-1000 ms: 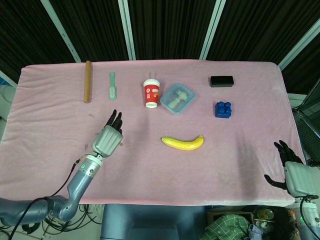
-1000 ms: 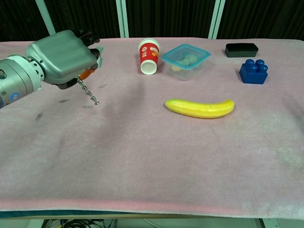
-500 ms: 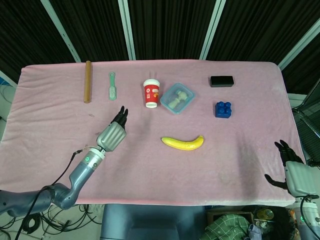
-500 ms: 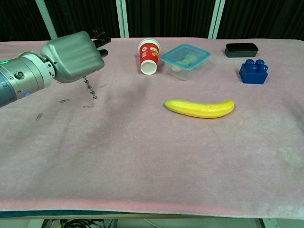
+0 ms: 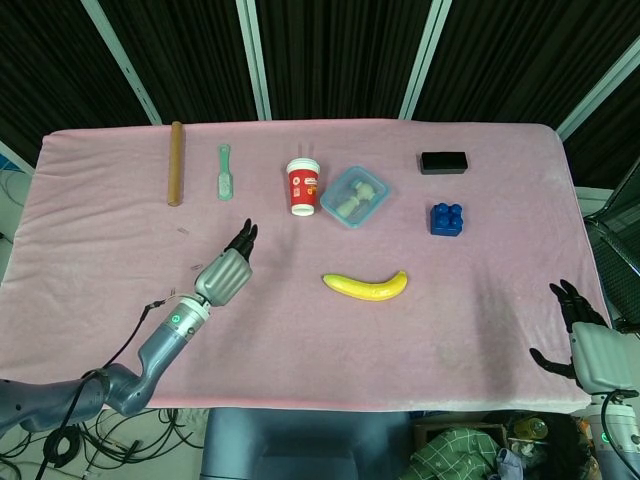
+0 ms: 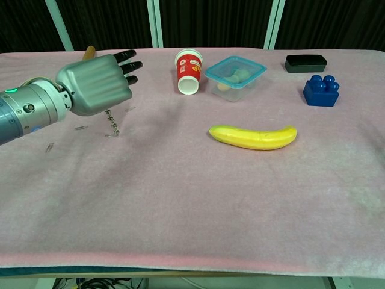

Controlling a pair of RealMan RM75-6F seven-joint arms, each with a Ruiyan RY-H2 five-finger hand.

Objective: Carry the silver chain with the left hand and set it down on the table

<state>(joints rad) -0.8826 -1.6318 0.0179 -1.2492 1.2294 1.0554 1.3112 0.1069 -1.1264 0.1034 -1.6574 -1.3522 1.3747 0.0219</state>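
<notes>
Left hand point(image 6: 96, 84) has dropped lower, fingers point(image 6: 129, 63) clamping the dangling beaded silver chain point(image 6: 112, 123).

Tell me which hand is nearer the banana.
Left. The left hand hovers over the cloth just left of the banana, the silver chain dangling under it. The right hand sits far right, at the table's near corner.

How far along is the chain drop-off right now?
The pickup looks done: the left hand holds the chain, which hangs below it. The chain's lower end is at or just above the pink table, left of the red cup. Left to do: lay it down and let go.
</notes>
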